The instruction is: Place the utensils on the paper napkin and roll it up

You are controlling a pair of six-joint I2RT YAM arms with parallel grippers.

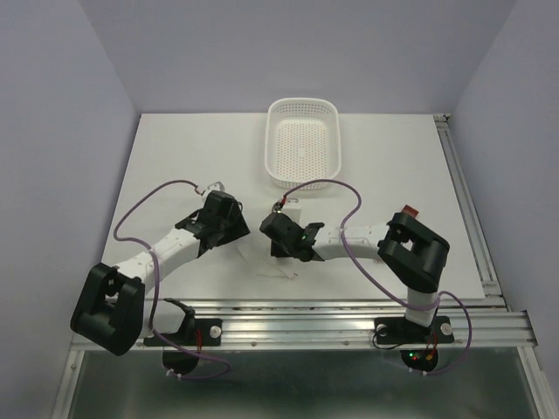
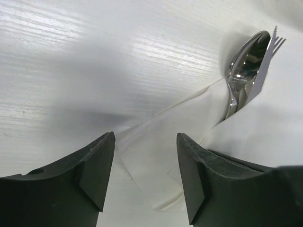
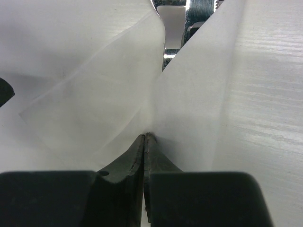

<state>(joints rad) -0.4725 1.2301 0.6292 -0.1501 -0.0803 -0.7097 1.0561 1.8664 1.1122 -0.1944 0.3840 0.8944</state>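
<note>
Between the two arms, at the near middle of the white wood-grain table [image 2: 71, 56], the thin white paper napkin [image 2: 156, 161] lies partly folded over the silver metal utensils [image 2: 246, 66]. In the left wrist view a shiny spoon bowl, with a toothed edge and tines beside it, sticks out of the fold at the far end. The handles are hidden inside the paper.

The left gripper [image 2: 145, 142] hovers low over the near corner of the napkin, fingers spread, with only loose paper between them. Whether they touch the sheet cannot be told. The right gripper [image 3: 144, 138] has its fingers pressed together on a raised pleat of the napkin, with a glint of metal beyond the fold. The white perforated plastic basket [image 1: 301, 103] stands well apart at the far side.

Assessment: loading appears done; the step in hand is the roll.

Recommendations:
- Draw the pinched edge over the utensils low and slowly, since thin paper tears under a sharp pull.
- Hold the tension even so the wrap tightens round the bundle rather than bunching.
- Use the left gripper to pin the free corner or steady the bundle, so nothing slides out of the open end.

Risk: the toothed edge may snag the sheet.
</note>
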